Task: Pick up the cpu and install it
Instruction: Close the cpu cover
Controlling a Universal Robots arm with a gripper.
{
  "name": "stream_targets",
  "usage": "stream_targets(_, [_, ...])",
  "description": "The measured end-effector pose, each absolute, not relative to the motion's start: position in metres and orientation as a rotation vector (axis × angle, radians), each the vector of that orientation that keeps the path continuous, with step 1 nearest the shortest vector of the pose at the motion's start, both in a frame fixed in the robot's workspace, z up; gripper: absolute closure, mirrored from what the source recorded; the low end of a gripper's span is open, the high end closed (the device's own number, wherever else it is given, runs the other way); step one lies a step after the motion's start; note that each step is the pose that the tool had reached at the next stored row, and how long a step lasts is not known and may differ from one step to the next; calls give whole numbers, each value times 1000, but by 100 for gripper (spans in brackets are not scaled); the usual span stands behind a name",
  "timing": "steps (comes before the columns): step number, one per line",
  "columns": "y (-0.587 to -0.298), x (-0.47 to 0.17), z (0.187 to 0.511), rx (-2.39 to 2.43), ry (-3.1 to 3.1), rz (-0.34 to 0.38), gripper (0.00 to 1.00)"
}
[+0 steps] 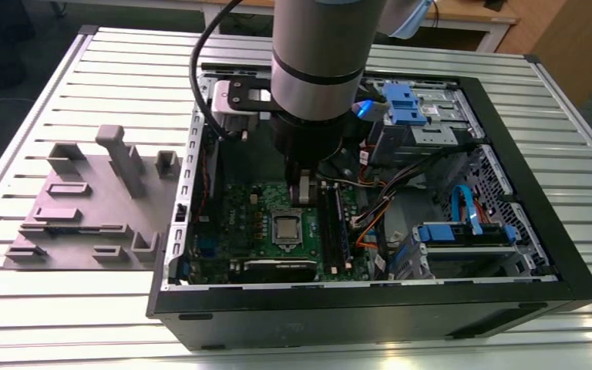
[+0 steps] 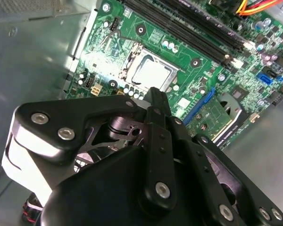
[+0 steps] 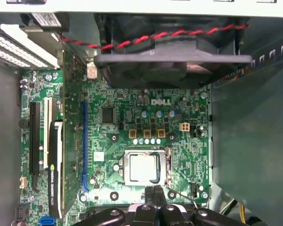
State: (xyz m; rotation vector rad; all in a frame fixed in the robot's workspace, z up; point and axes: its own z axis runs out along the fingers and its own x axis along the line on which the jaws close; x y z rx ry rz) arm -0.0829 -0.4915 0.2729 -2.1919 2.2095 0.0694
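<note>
Cpu [image 3: 144, 168] lies flat inside the socket frame [image 3: 168, 165]. Gripper [image 3: 154, 190] hangs just beside that frame, jaws closed together, empty. Risk: a skewed chip could bend the socket's pins.

In the exterior view the arm [image 1: 317, 69] hides the inside of the case [image 1: 378, 317] behind the cpu [image 1: 286, 228]. In the second wrist view the hand [image 2: 155, 92] is cut off at the picture's edge, its body covering the green board [image 2: 108, 52] just beside the cpu.
</note>
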Motion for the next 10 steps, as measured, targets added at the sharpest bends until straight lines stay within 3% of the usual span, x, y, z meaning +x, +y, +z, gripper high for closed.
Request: stream_targets(10, [-492,-84,265,-2192,2209,69,90])
